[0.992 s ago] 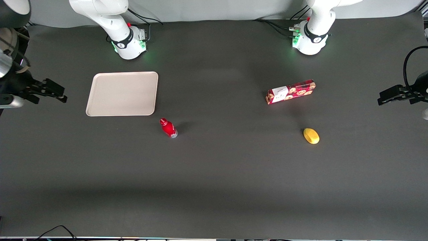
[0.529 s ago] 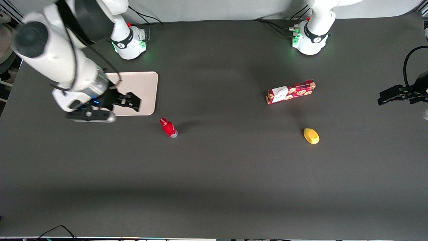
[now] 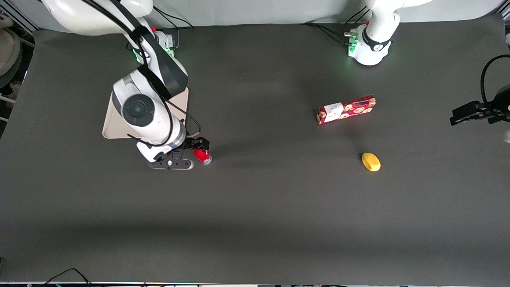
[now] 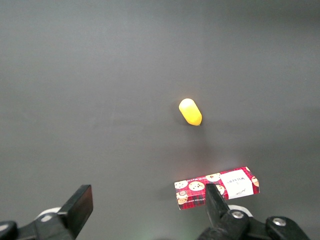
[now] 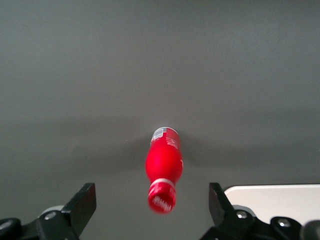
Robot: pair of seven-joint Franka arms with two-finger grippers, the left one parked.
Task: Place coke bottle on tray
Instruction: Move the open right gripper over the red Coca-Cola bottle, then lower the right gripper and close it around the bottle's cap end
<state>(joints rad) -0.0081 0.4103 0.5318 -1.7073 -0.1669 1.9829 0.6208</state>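
We are seeing the right arm's black two-finger gripper (image 3: 196,144) hanging well above the small red coke bottle (image 3: 203,156), which is standing on the dark grey table (image 3: 255,207). The flat cream tray (image 3: 110,126) is lying near it, farther from the camera and partly covered by the arm. Toward the parked arm's end, a red patterned snack box (image 3: 346,109) and a yellow oval object (image 3: 371,162) are lying well apart.

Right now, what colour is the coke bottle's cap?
Red, like the coke bottle body; clearest in the right wrist view, with the open gripper above it.
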